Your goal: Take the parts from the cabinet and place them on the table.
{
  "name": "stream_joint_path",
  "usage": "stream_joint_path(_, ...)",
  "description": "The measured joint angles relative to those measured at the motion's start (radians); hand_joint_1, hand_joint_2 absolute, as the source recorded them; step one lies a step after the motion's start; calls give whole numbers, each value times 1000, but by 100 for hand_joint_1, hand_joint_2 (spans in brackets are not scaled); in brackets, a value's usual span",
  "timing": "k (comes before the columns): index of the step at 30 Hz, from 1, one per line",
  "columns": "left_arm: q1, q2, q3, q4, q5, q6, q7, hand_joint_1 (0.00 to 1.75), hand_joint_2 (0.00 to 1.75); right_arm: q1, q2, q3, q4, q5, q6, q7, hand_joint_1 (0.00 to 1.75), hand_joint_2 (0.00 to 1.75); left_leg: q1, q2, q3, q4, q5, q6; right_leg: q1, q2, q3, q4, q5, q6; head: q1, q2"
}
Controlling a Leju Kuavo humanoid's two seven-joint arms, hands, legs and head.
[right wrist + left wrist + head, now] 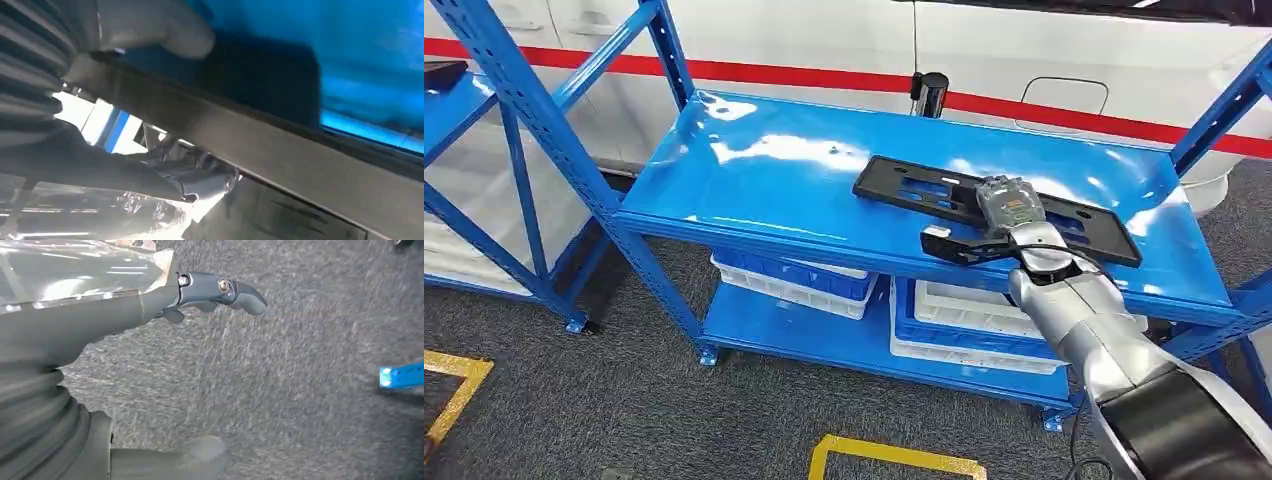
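Observation:
A long flat black part (904, 190) lies on the blue cabinet's top shelf (764, 170), towards its right half. My right hand (1007, 212) rests on the part's middle, with dark fingers over its top and the thumb at its near edge. In the right wrist view the part's edge (260, 145) runs between the grey thumb (160, 30) and the darker fingers (200, 180), so the hand grips it. My left hand (125, 315) hangs over grey carpet, fingers apart and holding nothing.
Blue and white bins (794, 280) (964, 320) stand on the cabinet's lower shelf. A second blue rack (464, 110) stands at the left. A white car with a red stripe (824, 40) is behind. Yellow tape (884, 455) marks the grey floor in front.

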Motion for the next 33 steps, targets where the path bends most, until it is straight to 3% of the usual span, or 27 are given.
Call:
stream_joint_path(6, 0, 0, 27, 0, 15, 45, -50, 0, 175, 20, 0, -26, 3, 3, -52, -74, 169, 175, 0, 0, 0, 0, 0, 0, 0, 0, 0, 0, 0, 0, 0, 0)
stream_joint_path(11, -1, -1, 44, 0, 18, 82, -92, 0, 175, 45, 18, -55, -46, -62, -82, -217, 169, 175, 0, 0, 0, 0, 0, 0, 0, 0, 0, 1, 0, 0, 0, 0)
stream_joint_path(14, -2, -2, 58, 0, 19, 85, -125, 0, 175, 69, 24, -80, -142, -146, -81, -337, 168, 175, 0, 0, 0, 0, 0, 0, 0, 0, -1, 1, 0, 0, 0, 0)
stream_joint_path(16, -2, -3, 61, 0, 19, 87, -134, 0, 175, 84, 18, -89, -228, -185, -66, -378, 166, 175, 0, 0, 0, 0, 0, 0, 0, 0, -1, 1, 0, 0, 0, 0)
stream_joint_path(20, -2, -4, 71, 0, 13, 88, -139, 0, 175, 95, -5, -104, -417, -262, -54, -413, 166, 175, 0, 0, -1, 0, 0, 0, 0, 0, -2, 1, 0, 0, 0, 0)
stream_joint_path(24, -2, -7, 84, 0, 13, 96, -139, 0, 175, 95, -45, -125, -585, -350, 1, -435, 168, 175, 0, 0, -1, 0, 0, 0, 0, 0, -2, 1, 0, 0, 0, 0)
stream_joint_path(28, -3, -9, 93, 0, 15, 95, -135, 0, 175, 95, -83, -140, -694, -398, 35, -445, 175, 175, 0, 0, -1, 0, 0, 0, 0, 0, -2, 1, 0, 0, 0, 0)
stream_joint_path(33, -5, -11, 110, 0, 22, 109, -118, 0, 175, 110, -109, -145, -761, -424, 26, -447, 175, 175, 0, 0, -1, 0, 0, 0, 0, 0, -2, 1, 0, 0, 0, 0)
